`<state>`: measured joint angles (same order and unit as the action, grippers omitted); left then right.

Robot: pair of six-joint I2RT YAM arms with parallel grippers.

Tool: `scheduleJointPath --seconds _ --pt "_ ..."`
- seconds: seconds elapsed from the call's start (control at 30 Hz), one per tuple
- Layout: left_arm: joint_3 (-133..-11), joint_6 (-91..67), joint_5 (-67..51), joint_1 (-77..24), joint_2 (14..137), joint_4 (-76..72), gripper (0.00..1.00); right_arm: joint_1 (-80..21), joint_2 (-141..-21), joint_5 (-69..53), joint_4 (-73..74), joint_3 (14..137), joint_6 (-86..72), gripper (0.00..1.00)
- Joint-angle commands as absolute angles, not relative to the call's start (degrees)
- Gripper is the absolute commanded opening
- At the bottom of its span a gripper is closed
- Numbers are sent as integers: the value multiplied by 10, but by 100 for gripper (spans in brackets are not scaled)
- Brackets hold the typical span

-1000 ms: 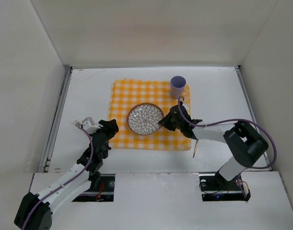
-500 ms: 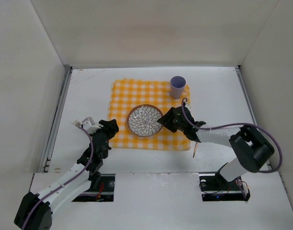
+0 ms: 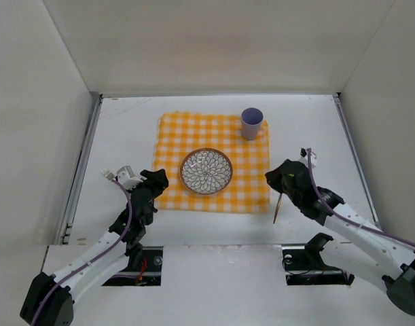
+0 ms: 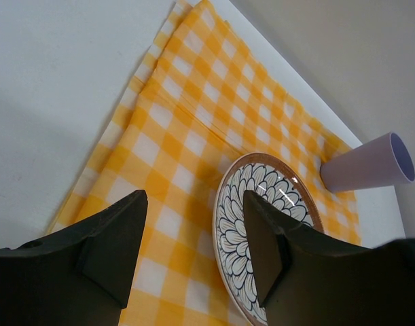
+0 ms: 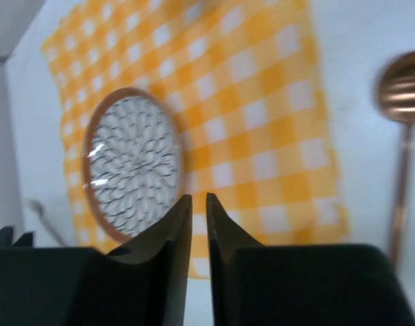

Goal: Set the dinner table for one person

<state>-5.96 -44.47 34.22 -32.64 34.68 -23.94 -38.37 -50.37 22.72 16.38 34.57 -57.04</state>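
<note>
Spanning the enclosure floor, the white counter (image 3: 125, 129) carries a checked cloth (image 3: 173, 129). An empty flowered plate (image 3: 206, 170) sits at the cloth's centre and an upright lilac cup (image 3: 252, 123) at its far right corner. Left claw (image 4: 193, 197) released; right claw (image 5: 199, 200) clenched on nothing.

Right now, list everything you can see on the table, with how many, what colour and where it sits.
dinner table: one, white, railed at the sides, under everything.
checked cloth: one, yellow and white, around the middle of the table.
plate: one, flower-patterned with a brown rim, on the cloth's near half.
cup: one, lilac, upright on the cloth's far right corner.
spoon: one, copper-coloured, on the bare table just right of the cloth's near right corner.
left pincer: one, black, open and empty, at the cloth's near left corner.
right pincer: one, black, shut but for a sliver, empty, right of the cloth by the spoon.
</note>
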Motion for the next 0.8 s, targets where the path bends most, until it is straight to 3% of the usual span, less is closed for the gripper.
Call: scheduleJointPath --seconds 0.0,0.43,0.73,0.77 --pt "-59 -445 333 -329 344 -253 56 -346 -482 315 342 337 -552 15" --pt "-60 -452 319 -321 359 -258 57 -336 -635 310 357 352 -507 32" --pt "-59 -453 305 -318 360 -256 57 -339 -708 287 313 354 -508 32" --pt "-59 -453 305 -316 360 -258 57 -340 -708 287 306 350 -513 27"
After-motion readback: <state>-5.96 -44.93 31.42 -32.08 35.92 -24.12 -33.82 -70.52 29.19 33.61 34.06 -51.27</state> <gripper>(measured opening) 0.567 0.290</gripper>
